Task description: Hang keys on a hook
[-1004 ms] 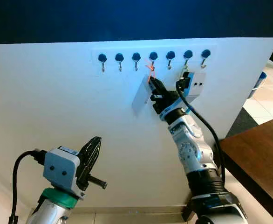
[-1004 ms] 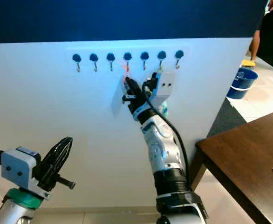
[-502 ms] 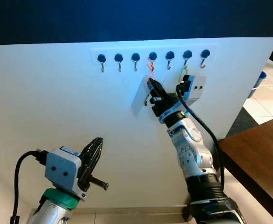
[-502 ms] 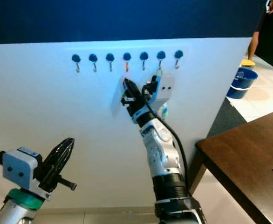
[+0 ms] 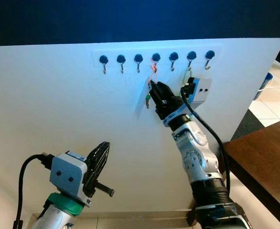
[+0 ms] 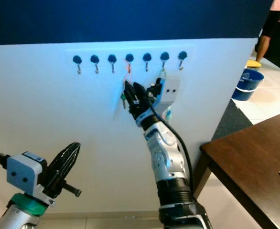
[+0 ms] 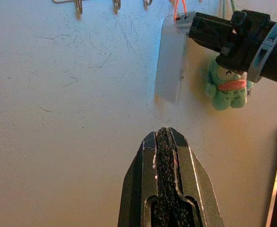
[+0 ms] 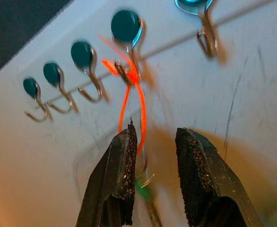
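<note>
White wall (image 5: 59, 105) faces me, dark blue above, with a row of seven blue-capped hooks (image 5: 156, 58) near its top edge. Bare wall spreads wide below and to my left of the row; to my right the wall ends at a corner, and a dark wooden table (image 5: 269, 152) juts in low on that side. My right pincer (image 8: 153, 161) is raised against the wall just under the middle hook, its two black fingers (image 8: 124, 165) parted, with the orange cord (image 8: 134, 101) running down between them. That cord is looped over the middle hook, so the keys (image 5: 148, 100) hang on it straight down, long axis vertical, flat against the wall beside a pale translucent tag (image 7: 172, 61). A small green piece shows low on the bunch. Whether my fingers touch the cord I cannot tell; the view is blurred. A green plush toy (image 7: 227, 87) hangs from a hook further to my right. My left pincer (image 7: 165, 142) is held low, well apart from the hooks, its fingers pressed together on nothing, pointing up at the wall.
</note>
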`<state>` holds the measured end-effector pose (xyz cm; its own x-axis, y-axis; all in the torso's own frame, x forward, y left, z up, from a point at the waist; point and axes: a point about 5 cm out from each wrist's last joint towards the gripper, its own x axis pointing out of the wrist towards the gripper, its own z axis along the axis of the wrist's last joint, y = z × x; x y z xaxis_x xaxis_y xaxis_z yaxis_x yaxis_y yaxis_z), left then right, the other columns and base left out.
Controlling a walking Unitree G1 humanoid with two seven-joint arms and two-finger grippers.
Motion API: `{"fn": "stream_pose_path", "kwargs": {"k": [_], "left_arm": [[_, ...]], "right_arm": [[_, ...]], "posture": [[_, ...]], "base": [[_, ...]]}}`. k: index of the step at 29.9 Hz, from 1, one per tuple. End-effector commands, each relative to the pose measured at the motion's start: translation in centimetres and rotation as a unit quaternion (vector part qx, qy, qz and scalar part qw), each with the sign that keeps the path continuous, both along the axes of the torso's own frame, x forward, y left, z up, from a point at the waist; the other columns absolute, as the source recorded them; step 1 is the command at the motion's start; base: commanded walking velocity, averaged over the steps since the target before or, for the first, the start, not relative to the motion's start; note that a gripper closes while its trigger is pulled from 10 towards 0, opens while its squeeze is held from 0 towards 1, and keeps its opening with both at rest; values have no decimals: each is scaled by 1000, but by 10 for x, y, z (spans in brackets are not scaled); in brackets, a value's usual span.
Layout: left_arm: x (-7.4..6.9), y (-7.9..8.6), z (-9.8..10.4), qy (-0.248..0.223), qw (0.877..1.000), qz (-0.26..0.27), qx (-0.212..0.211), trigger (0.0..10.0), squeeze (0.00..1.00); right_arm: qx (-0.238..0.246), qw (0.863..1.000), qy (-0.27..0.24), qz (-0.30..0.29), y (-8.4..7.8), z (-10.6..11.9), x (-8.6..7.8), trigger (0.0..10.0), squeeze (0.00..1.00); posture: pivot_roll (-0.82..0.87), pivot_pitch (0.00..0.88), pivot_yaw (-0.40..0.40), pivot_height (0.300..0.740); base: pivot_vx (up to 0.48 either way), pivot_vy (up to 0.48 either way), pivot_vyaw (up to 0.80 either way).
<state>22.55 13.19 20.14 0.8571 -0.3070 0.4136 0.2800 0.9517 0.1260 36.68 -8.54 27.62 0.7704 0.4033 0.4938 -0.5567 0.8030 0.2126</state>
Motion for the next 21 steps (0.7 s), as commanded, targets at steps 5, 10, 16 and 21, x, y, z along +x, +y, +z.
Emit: {"fn": "stream_pose_path", "kwargs": {"k": [5, 10, 16, 21], "left_arm": [[-3, 4, -2, 5, 1000, 11, 5, 10000, 0], [-2, 4, -2, 4, 1000, 11, 4, 10000, 0], [-1, 5, -2, 3, 1000, 11, 3, 10000, 0], [4, 8, -11, 33, 998, 42, -22, 10000, 0]], "right_arm": [[1, 1000, -32, 2, -2, -11, -15, 10000, 0], [3, 999, -51, 1, -6, -15, -24, 10000, 0], [2, 998, -60, -1, -10, -20, -31, 10000, 0], [-74, 996, -39, 23, -3, -50, -46, 10000, 0]], "posture": [[-56, 78, 126, 740], [-57, 81, 127, 740], [-60, 79, 130, 740], [-66, 72, 125, 740]], "base": [[0, 0, 0], [0, 0, 0], [0, 0, 0], [0, 0, 0]]}}
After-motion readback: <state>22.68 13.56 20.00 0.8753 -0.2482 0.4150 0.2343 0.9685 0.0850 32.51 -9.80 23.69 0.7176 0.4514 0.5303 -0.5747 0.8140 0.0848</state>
